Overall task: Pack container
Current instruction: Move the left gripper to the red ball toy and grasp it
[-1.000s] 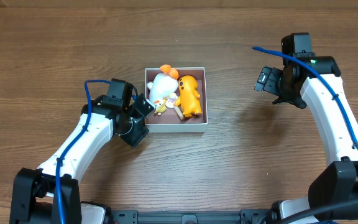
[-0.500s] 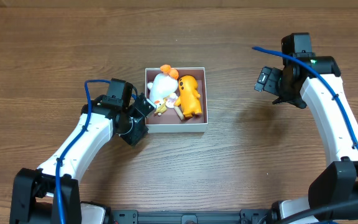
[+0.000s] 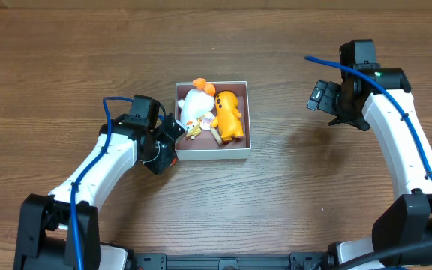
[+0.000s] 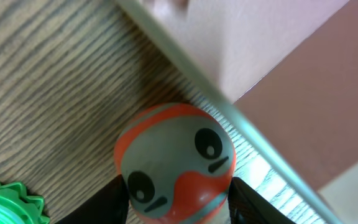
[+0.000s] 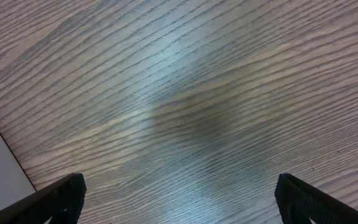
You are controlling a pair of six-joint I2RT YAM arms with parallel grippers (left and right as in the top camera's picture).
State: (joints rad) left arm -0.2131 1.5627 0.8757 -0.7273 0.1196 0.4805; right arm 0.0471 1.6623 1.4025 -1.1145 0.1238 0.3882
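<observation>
Container [image 3: 212, 154] mid-surface; white toy [image 3: 195, 105] and orange toy [image 3: 229, 115] inside: part packed. Red-grey round toy [image 4: 174, 165] just outside wall, left to pack. Left gripper [image 3: 168, 141] jaws flank it, part open; grip cannot tell. Right gripper [image 3: 321, 95] jaws wide, empty, well apart.

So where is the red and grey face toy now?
In the left wrist view, the red and grey toy sits on the table between the fingers of the left gripper, just outside the container wall.

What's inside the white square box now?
White toy with orange tufts, orange toy beside it. They cover much of the shallow white box; anything beneath is hidden.
</observation>
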